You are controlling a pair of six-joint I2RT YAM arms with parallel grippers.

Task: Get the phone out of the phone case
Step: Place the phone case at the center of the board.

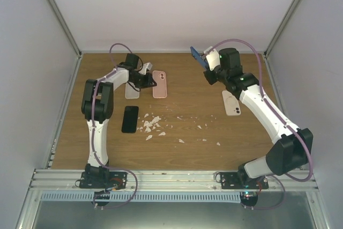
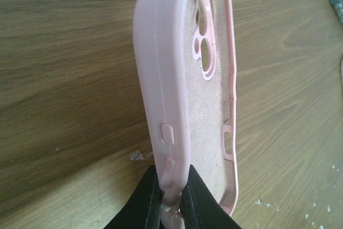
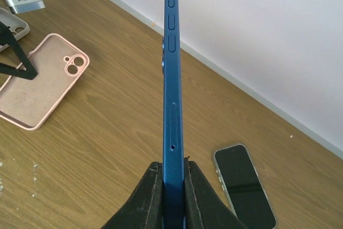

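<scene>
The pink phone case lies empty and open side up at the back of the wooden table; it also shows in the right wrist view. My left gripper is shut on the case's side wall, the fingers pinching it near the side buttons. My right gripper is shut on a blue phone and holds it bare and on edge above the table's back right. In the right wrist view the phone stands upright between the pads.
A black phone lies left of centre. A pale-rimmed phone lies at the right, screen up. A clear case lies under my left arm. White scraps litter the middle. Walls enclose three sides.
</scene>
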